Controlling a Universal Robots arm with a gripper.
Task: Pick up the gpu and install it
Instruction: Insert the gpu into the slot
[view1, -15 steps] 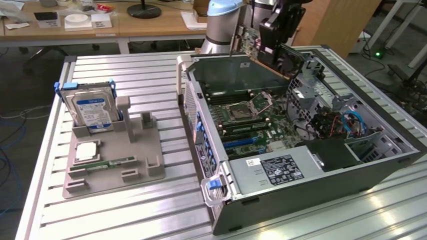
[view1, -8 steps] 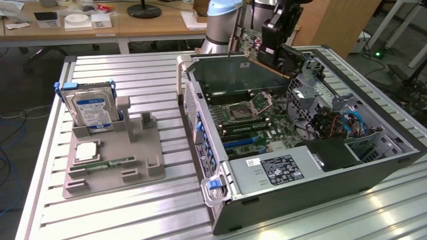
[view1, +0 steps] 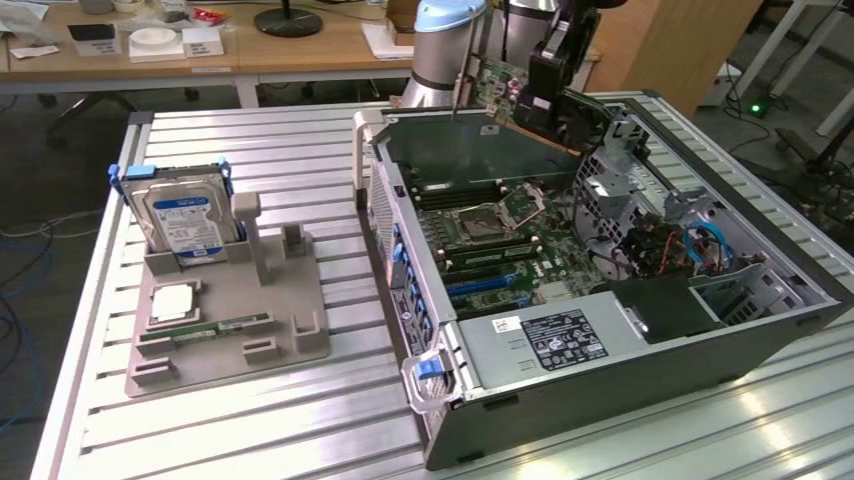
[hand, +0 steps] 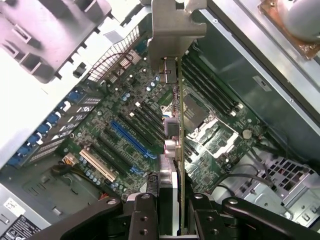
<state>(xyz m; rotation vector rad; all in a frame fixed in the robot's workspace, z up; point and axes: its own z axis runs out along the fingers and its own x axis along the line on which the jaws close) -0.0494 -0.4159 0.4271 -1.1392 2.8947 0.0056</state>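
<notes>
Installation is the step in hand, to my judgement: the pick-up looks done. The end effector (view1: 541, 100) is closed narrow on the gpu (view1: 497, 86) and holds it in the air over the far end of the open computer case (view1: 400, 250). In the wrist view the end effector (hand: 171, 222) has a finger on each face of the gpu (hand: 173, 150). The card runs edge-on away from the fingers, and its silver bracket (hand: 172, 30) is at the end farthest from the grip. The motherboard (hand: 125, 120) lies directly beneath the end effector, and the card appears clear of it, seated in nothing. The long blue slot (hand: 131, 138) lies below and a little to one side of the card's edge, running at an angle to it rather than in line. Seating the card would, I judge, call for its lower edge to be brought parallel to a slot and squarely above it, with the bracket end toward the case's rear wall, before any straight push down. A tilted or offset approach could catch on neighbouring parts. Well away from the end effector, across the counter (view1: 267, 150), the hard drive (view1: 184, 222) stands upright in its gray holder (view1: 227, 345), apart from this work.
</notes>
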